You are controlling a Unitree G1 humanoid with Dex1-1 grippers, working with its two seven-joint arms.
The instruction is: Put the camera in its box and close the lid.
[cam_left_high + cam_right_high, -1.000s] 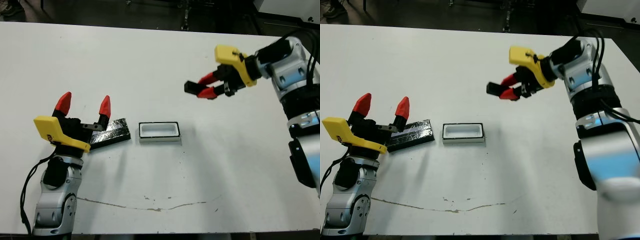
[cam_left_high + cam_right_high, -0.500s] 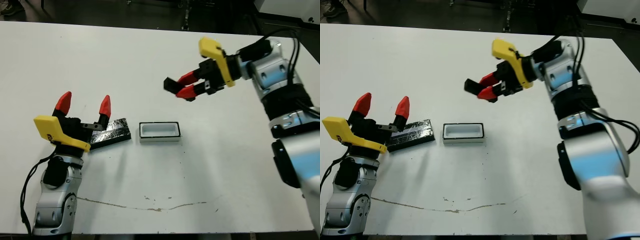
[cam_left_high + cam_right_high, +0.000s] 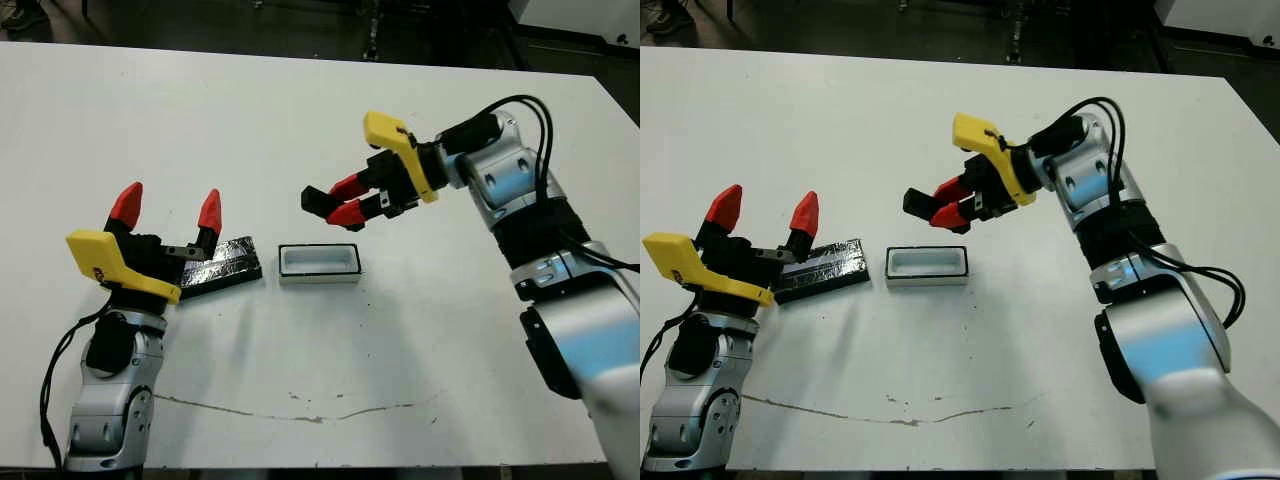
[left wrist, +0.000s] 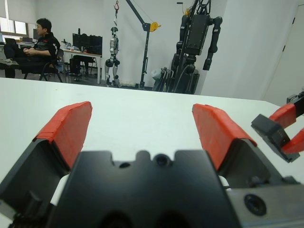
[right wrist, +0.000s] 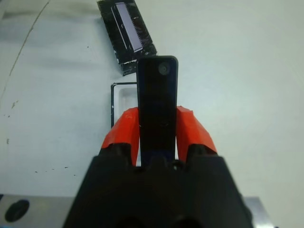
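Right hand (image 3: 338,205), clamped on the camera (image 3: 316,198), has swung in from the far right; the open box (image 3: 319,263) now sits just below it. Left hand (image 3: 167,218) wide open, unmoved, lid (image 3: 228,266) just beside it on the worktop (image 3: 300,120). Lowering comes next.

We see a white worktop (image 3: 300,120), scratched at 6 o'clock (image 3: 300,412); a seated person (image 4: 35,45) beyond.

Table (image 3: 300,120): matt white, scuffed. Lid (image 3: 222,265): glossy black, silver speckle. Box (image 3: 319,263): smooth white inside, dark outer edge. Camera (image 5: 157,102): smooth black, slight sheen.
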